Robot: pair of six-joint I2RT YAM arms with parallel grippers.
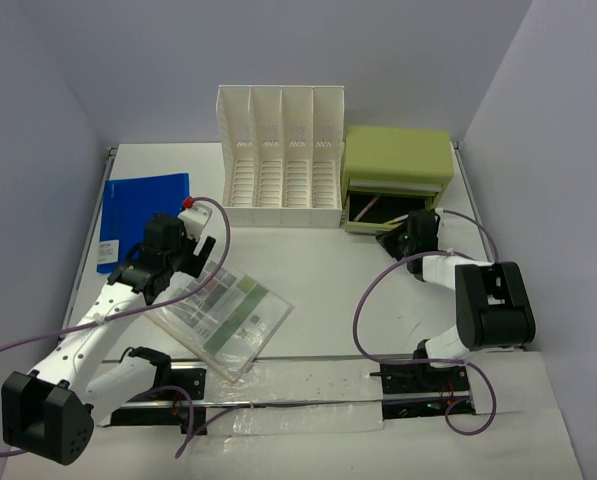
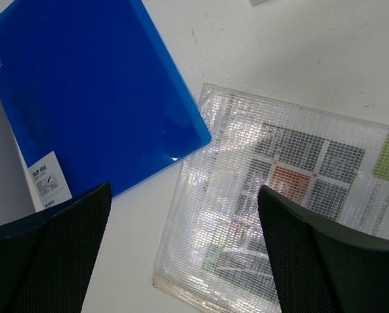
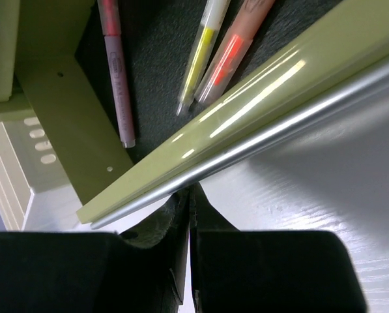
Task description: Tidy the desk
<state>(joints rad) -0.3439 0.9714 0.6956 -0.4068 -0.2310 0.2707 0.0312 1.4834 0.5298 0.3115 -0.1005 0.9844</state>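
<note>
looking down at the desk (image 1: 338,260) under both my arms: green drawer box (image 1: 398,155) back right, blue folder (image 1: 143,200) far left, clear mesh pouch (image 1: 228,315) just beside it. left end effector (image 2: 183,189) hangs wide open over those two, right end effector (image 3: 189,202) is pinched closed at the open drawer (image 3: 246,91) front lip.

Bright even light, soft shadows, glare on drawer front (image 3: 246,88)
</note>
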